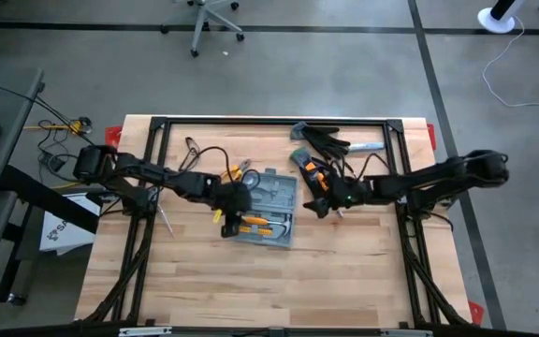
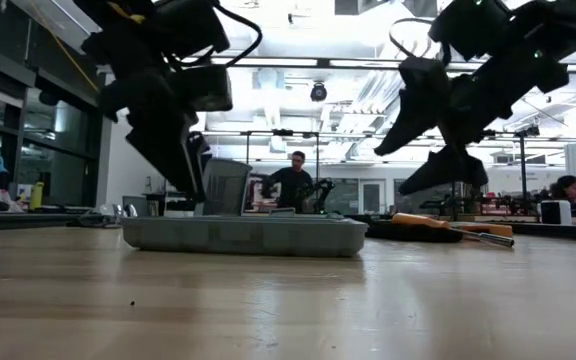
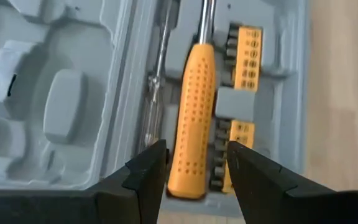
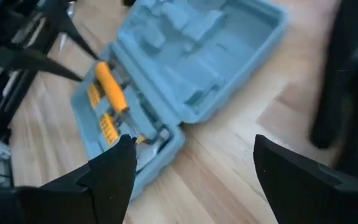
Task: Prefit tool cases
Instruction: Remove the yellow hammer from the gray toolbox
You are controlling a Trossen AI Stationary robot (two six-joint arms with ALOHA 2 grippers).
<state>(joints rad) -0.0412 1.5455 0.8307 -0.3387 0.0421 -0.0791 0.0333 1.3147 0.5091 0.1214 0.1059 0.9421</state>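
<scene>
The grey-blue tool case (image 1: 274, 198) lies open in the middle of the table, both halves flat with moulded trays up (image 4: 185, 68). An orange-handled claw hammer and orange bit holders (image 3: 247, 50) sit in its near half. My left gripper (image 3: 197, 168) hangs open just above that half (image 2: 193, 170), one finger on either side of the handle's butt end. I cannot tell whether it touches the handle. My right gripper (image 4: 194, 168) is wide open and raised above the table (image 2: 438, 140), just right of the case (image 1: 324, 206).
Black work gloves (image 1: 324, 140) and an orange-handled tool (image 1: 309, 170) lie beyond the case toward the far right. Small tools (image 1: 195, 148) lie at the far left, and a thin tool (image 1: 165, 217) lies left of the case. Bare wood stretches along the near side. People show in the room behind.
</scene>
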